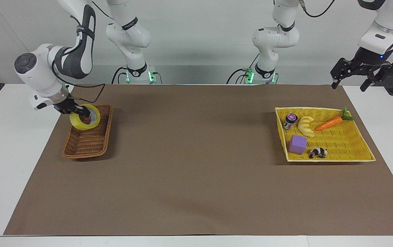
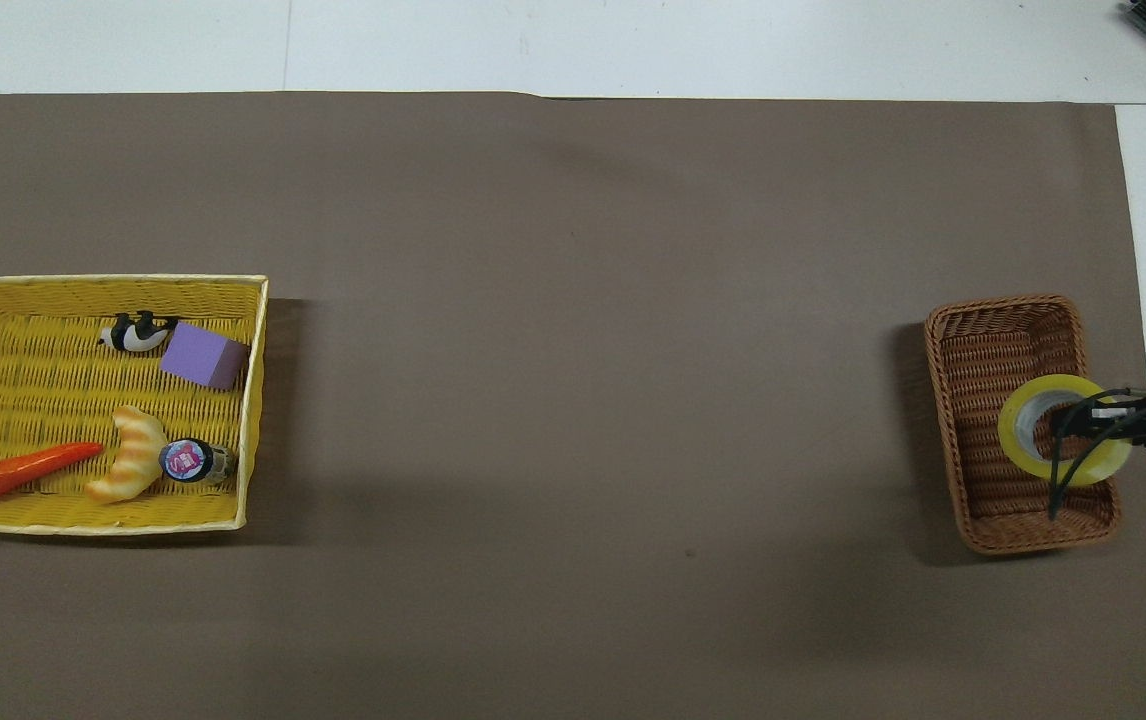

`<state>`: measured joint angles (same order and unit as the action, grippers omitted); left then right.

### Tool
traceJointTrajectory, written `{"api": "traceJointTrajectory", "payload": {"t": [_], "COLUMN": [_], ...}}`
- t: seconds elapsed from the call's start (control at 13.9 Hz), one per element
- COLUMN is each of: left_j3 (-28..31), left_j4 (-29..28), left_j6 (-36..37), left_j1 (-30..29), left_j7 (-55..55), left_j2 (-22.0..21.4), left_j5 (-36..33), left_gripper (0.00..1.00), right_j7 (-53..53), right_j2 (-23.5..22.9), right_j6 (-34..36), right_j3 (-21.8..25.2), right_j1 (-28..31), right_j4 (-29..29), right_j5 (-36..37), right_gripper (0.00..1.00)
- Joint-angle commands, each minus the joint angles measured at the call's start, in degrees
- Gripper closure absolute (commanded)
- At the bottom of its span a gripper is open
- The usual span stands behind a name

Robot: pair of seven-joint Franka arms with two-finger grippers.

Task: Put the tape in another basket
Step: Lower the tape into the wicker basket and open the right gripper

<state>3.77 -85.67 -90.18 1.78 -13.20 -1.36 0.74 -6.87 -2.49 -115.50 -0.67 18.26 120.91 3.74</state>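
No legible text — jar [image 2: 191,461] label unreadable

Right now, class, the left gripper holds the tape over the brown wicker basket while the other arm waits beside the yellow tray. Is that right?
Not quite: it is the right gripper that holds the tape over the brown wicker basket. The facing view shows that arm coming from the right arm's base. The left gripper is the one waiting up by the yellow tray.
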Motion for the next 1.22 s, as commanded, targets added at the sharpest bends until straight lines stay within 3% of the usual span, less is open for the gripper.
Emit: {"api": "traceJointTrajectory", "payload": {"t": [0.0, 0.07, 0.14, 0.22, 0.93, 1.15], "left_j3": [-0.7, -0.7, -0.7, -0.7, -0.7, -0.7], "left_j4": [0.1, 0.1, 0.1, 0.1, 0.1, 0.1], "left_j6": [1.0, 1.0, 1.0, 1.0, 1.0, 1.0], "left_j1": [-0.8, -0.8, -0.8, -0.8, -0.8, -0.8], "left_j7": [-0.2, -0.2, -0.2, -0.2, -0.2, -0.2], "left_j2": [-0.6, -0.6, -0.6, -0.6, -0.6, -0.6], "left_j5": [-1.0, -1.0, -1.0, -1.0, -1.0, -1.0], "left_gripper": [0.0, 0.0, 0.0, 0.0, 0.0, 0.0], "right_j7": [-1.7, -1.8, -1.9, -1.8, -1.3, -0.6], "right_j2": [-2.1, -2.5, -2.6, -2.7, -1.0, -1.1], "right_j6": [-3.3, -3.5, -3.3, -3.2, 0.9, 1.5], "right_j3": [-0.3, -0.3, -0.2, -0.2, -0.3, -0.3], "right_j1": [0.9, 1.1, 1.2, 1.2, -0.7, -3.1], "right_j4": [1.2, 1.2, 0.9, 0.5, -5.1, -9.6], "right_j5": [1.7, 1.7, 1.8, 1.8, 1.9, 2.0], "right_gripper": [0.97, 0.82, 0.19, 0.0, 0.0, 0.0]}}
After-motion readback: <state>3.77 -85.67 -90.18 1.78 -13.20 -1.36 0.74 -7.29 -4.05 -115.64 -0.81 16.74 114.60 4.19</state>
